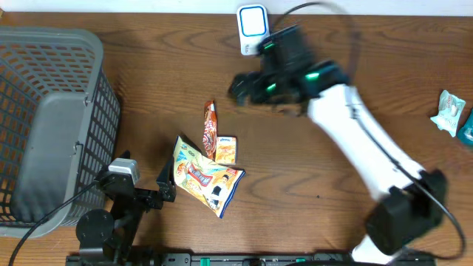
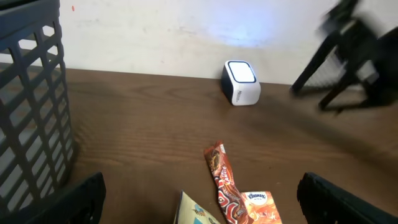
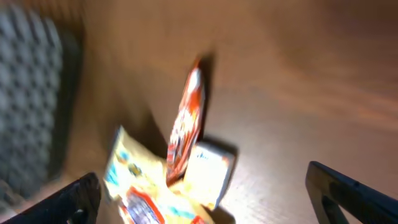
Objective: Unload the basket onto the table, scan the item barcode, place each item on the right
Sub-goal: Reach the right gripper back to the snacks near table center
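Overhead: 1 scanner [image 1: 252,22] sits near, just beyond right gripper [image 1: 240,87], whose jaws are spread wide w/ nothing in them. 3 packs lie between the 2 grippers: red stick pack [image 1: 210,129], small orange pack [image 1: 225,150], and yellow bag [image 1: 207,177] just ahead of left gripper [image 1: 167,185], also spread, empty. 1 basket [image 1: 44,35] beside it.

Left wrist: scanner [image 2: 240,82] far ahead; red stick pack [image 2: 222,180] & small orange pack [image 2: 260,205] close ahead.

Right wrist: blurry; all 3 packs ahead of spread fingers [image 3: 71,198].

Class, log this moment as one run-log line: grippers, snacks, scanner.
left gripper: open, empty | right gripper: open, empty | snacks: clustered on table, untouched | scanner: far edge
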Tool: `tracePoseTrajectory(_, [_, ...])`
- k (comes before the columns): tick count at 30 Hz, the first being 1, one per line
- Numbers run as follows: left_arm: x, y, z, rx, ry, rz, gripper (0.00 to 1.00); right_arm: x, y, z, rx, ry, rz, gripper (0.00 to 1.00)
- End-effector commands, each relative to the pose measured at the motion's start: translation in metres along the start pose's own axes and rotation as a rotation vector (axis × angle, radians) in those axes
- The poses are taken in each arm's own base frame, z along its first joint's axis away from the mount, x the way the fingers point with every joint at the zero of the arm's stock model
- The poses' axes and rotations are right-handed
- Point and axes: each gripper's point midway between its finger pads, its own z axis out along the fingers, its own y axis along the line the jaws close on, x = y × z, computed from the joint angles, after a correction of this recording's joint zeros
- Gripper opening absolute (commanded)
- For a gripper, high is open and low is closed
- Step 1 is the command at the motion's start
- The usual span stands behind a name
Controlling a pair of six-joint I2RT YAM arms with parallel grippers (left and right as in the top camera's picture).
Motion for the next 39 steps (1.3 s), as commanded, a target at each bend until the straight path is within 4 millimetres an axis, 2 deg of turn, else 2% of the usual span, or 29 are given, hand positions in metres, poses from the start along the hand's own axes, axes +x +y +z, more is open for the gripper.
tracePoseTrajectory(1, [0.002, -0.003, 0.000, 0.018, 0.004, 0.014, 0.98, 0.038, 0.015, 0.045, 0.007, 0.138, -0.153, 0.93])
tracePoseTrajectory(4, [0.002, -0.003, 0.000, 0.018, 0.004, 0.014, 0.98, 0.057, 0.018, 0.064, 0.020, 0.204, -0.167, 0.74])
tracePoseTrajectory(6, [0.002, -0.003, 0.000, 0.018, 0.004, 0.014, 0.98, 0.065, 0.016, 0.069, 0.030, 0.238, -0.165, 0.62])
tracePoseTrajectory(9, [0.002, -0.003, 0.000, 0.018, 0.004, 0.014, 0.98, 0.080, 0.011, 0.067, 0.063, 0.292, -0.160, 0.56])
tracePoseTrajectory(16, [0.002, -0.003, 0.000, 0.018, 0.004, 0.014, 0.98, 0.093, 0.003, 0.066, 0.140, 0.324, -0.181, 0.56])
tracePoseTrajectory(20, [0.002, -0.003, 0.000, 0.018, 0.004, 0.014, 0.98, 0.094, -0.004, 0.067, 0.176, 0.321, -0.189, 0.48])
tracePoseTrajectory(25, [0.002, -0.003, 0.000, 0.018, 0.004, 0.014, 0.98, 0.104, -0.011, 0.072, 0.195, 0.339, -0.153, 0.46])
tracePoseTrajectory(28, [0.002, -0.003, 0.000, 0.018, 0.004, 0.014, 0.98, 0.113, -0.018, 0.078, 0.209, 0.350, -0.105, 0.46])
tracePoseTrajectory(30, [0.002, -0.003, 0.000, 0.018, 0.004, 0.014, 0.98, 0.123, -0.025, 0.089, 0.212, 0.347, -0.069, 0.51])
tracePoseTrajectory(33, [0.002, -0.003, 0.000, 0.018, 0.004, 0.014, 0.98, 0.130, -0.023, 0.101, 0.159, 0.342, -0.056, 0.53])
tracePoseTrajectory(39, [0.002, -0.003, 0.000, 0.018, 0.004, 0.014, 0.98, 0.128, -0.018, 0.116, 0.093, 0.293, -0.066, 0.52])
